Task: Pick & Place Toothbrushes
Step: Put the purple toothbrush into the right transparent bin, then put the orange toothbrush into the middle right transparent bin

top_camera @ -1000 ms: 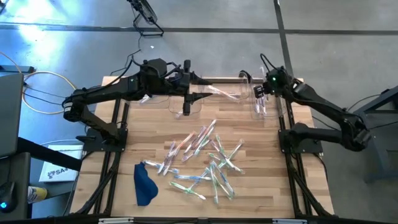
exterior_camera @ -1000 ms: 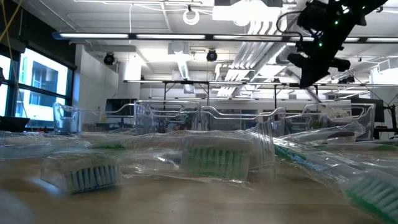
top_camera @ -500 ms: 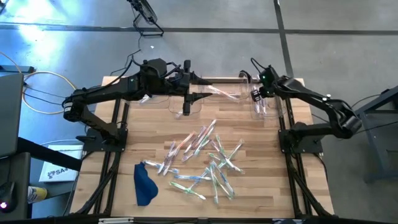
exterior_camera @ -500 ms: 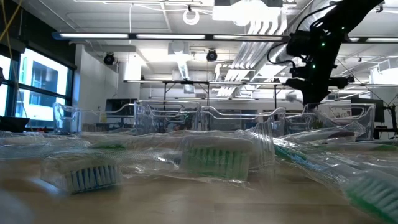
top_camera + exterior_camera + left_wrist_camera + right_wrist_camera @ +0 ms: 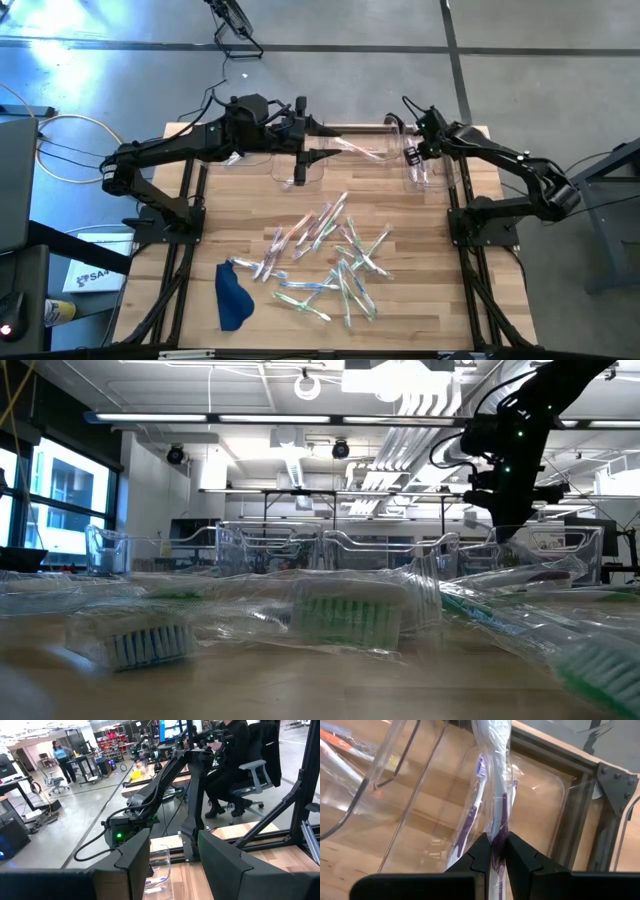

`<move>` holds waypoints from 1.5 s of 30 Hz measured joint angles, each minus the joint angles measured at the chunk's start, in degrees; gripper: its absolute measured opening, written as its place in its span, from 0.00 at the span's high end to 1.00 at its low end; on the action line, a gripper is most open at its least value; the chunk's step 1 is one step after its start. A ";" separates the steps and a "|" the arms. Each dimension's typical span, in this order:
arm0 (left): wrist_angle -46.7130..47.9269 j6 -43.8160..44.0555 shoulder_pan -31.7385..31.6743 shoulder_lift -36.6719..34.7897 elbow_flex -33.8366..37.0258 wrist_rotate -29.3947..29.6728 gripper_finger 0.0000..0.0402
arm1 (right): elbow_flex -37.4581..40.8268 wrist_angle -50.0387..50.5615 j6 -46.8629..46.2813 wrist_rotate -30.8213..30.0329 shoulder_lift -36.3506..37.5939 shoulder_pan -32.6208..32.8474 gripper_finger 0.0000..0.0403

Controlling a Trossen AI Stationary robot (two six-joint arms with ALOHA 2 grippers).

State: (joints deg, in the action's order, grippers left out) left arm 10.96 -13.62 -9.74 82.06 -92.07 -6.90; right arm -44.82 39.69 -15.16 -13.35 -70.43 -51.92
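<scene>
High view: the loose toothbrushes [image 5: 325, 260] lie scattered mid-counter [image 5: 420, 310], with a dark blue cloth [image 5: 233, 296] near the front left. The right gripper [image 5: 411, 153] hangs over the clear bin [image 5: 428, 172] at the back right, placed there, I judge, to drop its load inside. The left gripper [image 5: 300, 160] waits over another clear bin at the back, well apart from the pile.

Low view: wrapped brush heads fill the foreground; one dark arm comes down behind them toward the row of bins.

Left wrist view: its jaws stand apart with nothing between them.

Right wrist view: the jaws are clamped on a purple-handled toothbrush [image 5: 499, 795] in its wrapper, hanging lengthwise above the bin, where another purple brush [image 5: 470, 815] already lies.
</scene>
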 joint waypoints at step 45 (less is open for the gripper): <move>2.50 0.42 0.01 -0.02 0.00 0.07 0.59 | -0.07 -12.36 -3.16 27.48 25.42 1.18 0.84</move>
State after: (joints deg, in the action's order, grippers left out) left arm 13.46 -13.20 -9.73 82.04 -92.07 -6.83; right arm -44.89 27.32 -18.31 14.13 -45.01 -50.74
